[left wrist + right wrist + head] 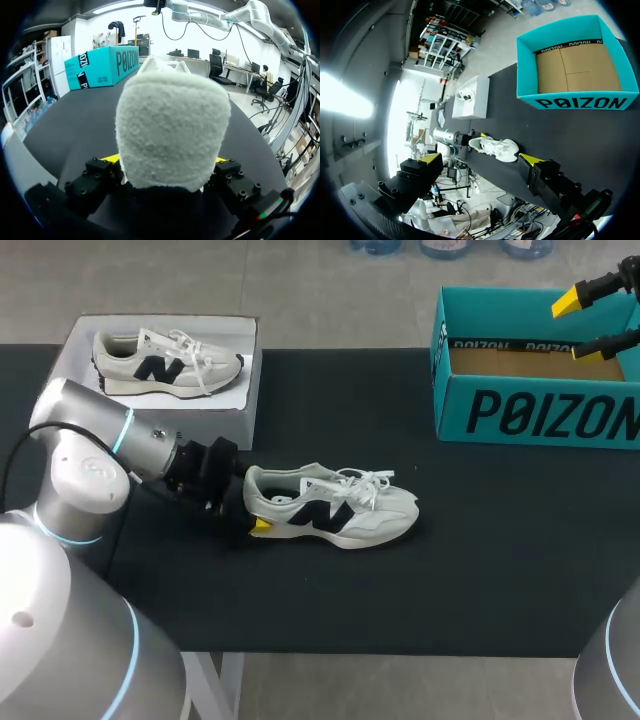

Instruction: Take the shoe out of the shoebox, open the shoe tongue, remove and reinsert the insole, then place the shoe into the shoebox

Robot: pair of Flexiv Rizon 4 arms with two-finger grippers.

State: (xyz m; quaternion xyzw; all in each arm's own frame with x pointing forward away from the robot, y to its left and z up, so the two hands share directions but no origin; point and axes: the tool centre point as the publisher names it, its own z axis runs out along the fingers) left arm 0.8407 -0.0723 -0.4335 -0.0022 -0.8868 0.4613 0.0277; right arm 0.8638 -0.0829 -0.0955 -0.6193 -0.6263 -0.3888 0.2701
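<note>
Shoe [335, 505] heel clenched in my left hand [252, 506], frame centre; right hand [575, 328] released over shoebox [520, 415], upper right.

The left arm [120, 440] comes in from the left side, its wrist stretched out low over the desk [480, 570] and pointing right. The left hand [252, 510] has its two yellow-tipped fingers pressed against either side of the heel of the shoe [340, 505]. The right hand [578, 328] hangs at the far right corner, fingers spread wide apart.
</note>
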